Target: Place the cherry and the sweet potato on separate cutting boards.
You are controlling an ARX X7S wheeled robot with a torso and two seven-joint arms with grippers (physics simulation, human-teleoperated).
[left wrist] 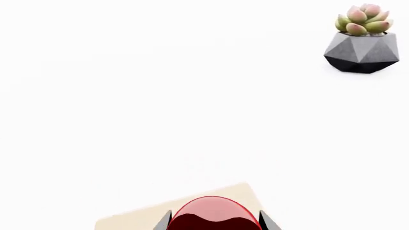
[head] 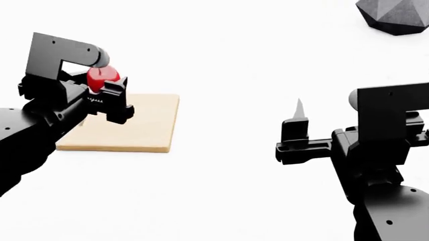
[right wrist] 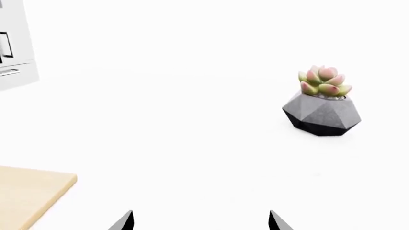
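White tabletop (head: 228, 191): left gripper (head: 107, 90) clasps the cherry (head: 102, 76) above the nine-o'clock cutting board (head: 144, 128) for placing; right gripper (right wrist: 200, 221) spread, empty.

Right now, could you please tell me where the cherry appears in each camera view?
Head view: the cherry sits at upper left, gripped in the left tool above the cutting board.
Left wrist view: the cherry is at the bottom edge, between the fingers.
Right wrist view: not in it.
Shared landmark: the grey faceted succulent pot.
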